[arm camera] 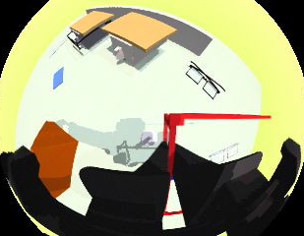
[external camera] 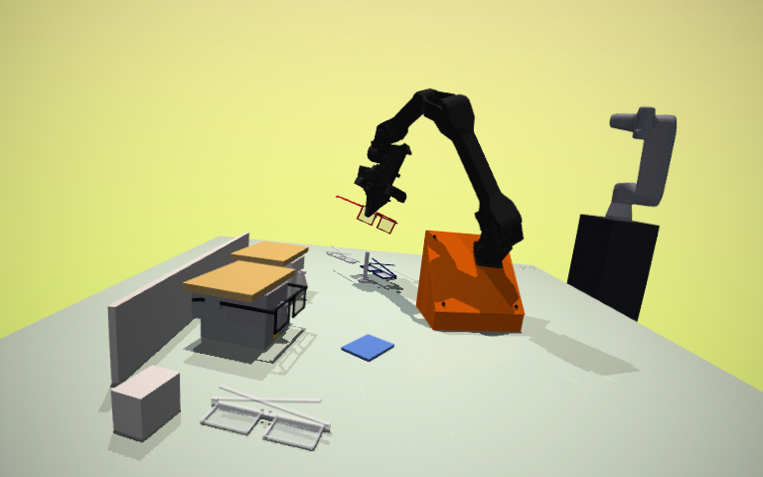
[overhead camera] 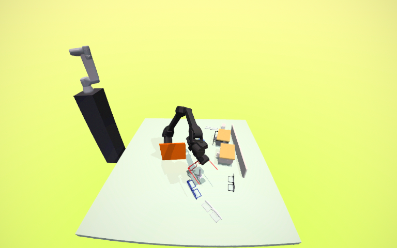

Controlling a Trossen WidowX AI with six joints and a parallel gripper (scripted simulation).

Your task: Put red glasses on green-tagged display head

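blue tile | white glasses flat by grey block | blue glasses
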